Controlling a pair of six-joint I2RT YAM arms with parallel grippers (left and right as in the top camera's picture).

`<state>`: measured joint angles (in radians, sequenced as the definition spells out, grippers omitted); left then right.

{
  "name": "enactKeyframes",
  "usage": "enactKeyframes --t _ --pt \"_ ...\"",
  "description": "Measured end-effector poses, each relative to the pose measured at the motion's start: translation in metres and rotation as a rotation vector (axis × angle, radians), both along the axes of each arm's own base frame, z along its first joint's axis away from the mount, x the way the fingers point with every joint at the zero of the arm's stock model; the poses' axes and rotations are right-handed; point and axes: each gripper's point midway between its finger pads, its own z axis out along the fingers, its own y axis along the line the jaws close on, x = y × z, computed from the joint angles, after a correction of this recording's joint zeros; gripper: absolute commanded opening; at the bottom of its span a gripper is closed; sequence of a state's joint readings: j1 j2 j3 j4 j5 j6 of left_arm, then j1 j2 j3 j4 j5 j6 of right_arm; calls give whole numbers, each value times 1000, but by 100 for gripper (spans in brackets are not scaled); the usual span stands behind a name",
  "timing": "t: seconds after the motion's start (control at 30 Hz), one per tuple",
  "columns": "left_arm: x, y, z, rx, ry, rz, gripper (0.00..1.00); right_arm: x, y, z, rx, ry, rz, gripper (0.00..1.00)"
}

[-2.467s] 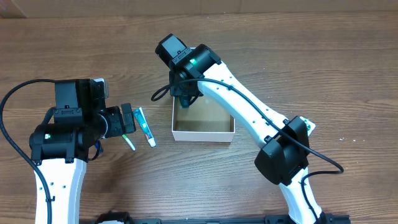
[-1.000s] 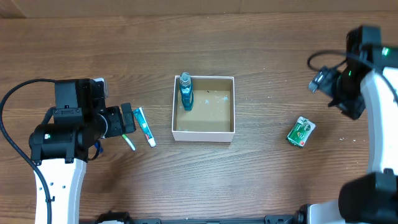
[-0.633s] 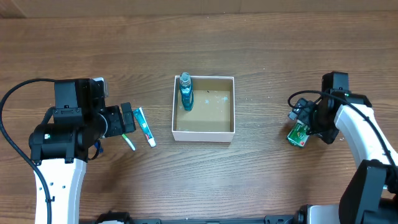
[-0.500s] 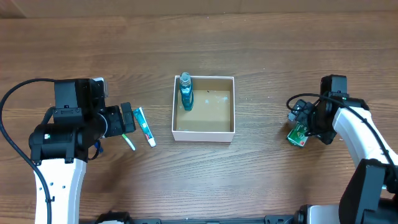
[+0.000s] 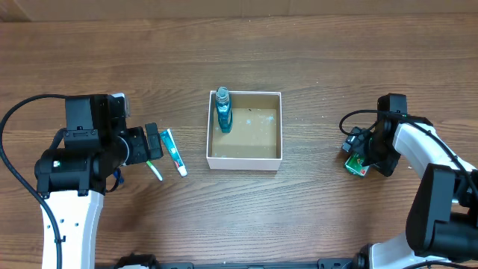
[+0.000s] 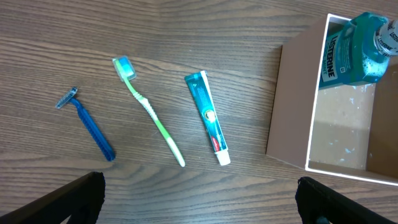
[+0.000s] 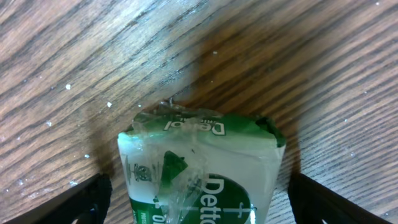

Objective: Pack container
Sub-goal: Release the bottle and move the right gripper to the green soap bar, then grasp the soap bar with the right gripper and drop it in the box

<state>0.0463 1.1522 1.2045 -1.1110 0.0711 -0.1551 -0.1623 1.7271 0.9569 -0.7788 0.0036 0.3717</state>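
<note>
Container (image 5: 258, 134) floor open beside bottle (image 5: 222, 112)

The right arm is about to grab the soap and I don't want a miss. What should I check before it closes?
1. Right pincer open: ok.
2. Soap centred between its fingers: ok, by the wrist view.
3. Pincer low enough to grip: ok.
4. Free floor in the container: ok, only the bottle is in it, by the left wall.
5. Left pincer away from the container: ok, it hangs open beside the toothpaste.
</note>
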Motion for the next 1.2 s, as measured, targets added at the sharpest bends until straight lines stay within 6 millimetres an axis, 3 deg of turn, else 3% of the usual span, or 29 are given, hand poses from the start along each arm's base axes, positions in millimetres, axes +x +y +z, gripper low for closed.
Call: enactKeyframes --t 0.2,0.5,0.6,0.7,0.8,0.87,0.9,0.97,1.07,1.1,1.13,1.2 --pt "0 0 0 0 0 0 100 -2 1 0 2 10 10 56" --pt "0 0 0 0 0 0 100 -3 1 0 2 11 10 47" --pt "0 0 0 0 0 0 100 -3 1 0 3 14 9 32" --pt "0 0 0 0 0 0 100 -6 3 1 15 30 10 29" --pt "0 0 0 0 0 0 100 -3 6 18 29 43 16 29" --pt "0 0 0 0 0 0 100 16 12 50 18 -19 47 29" --pt "0 0 0 0 0 0 100 25 18 70 12 -57 73 28" --pt "0 0 0 0 1 0 100 59 54 146 -4 -252 206 28" --pt "0 0 0 0 0 0 100 74 119 210 13 -431 390 27" --pt "0 0 0 0 0 0 100 75 141 222 27 -474 448 27" --pt "0 0 0 0 0 0 100 70 178 227 58 -504 540 28" --pt "0 0 0 0 0 0 100 66 211 221 84 -503 596 30"
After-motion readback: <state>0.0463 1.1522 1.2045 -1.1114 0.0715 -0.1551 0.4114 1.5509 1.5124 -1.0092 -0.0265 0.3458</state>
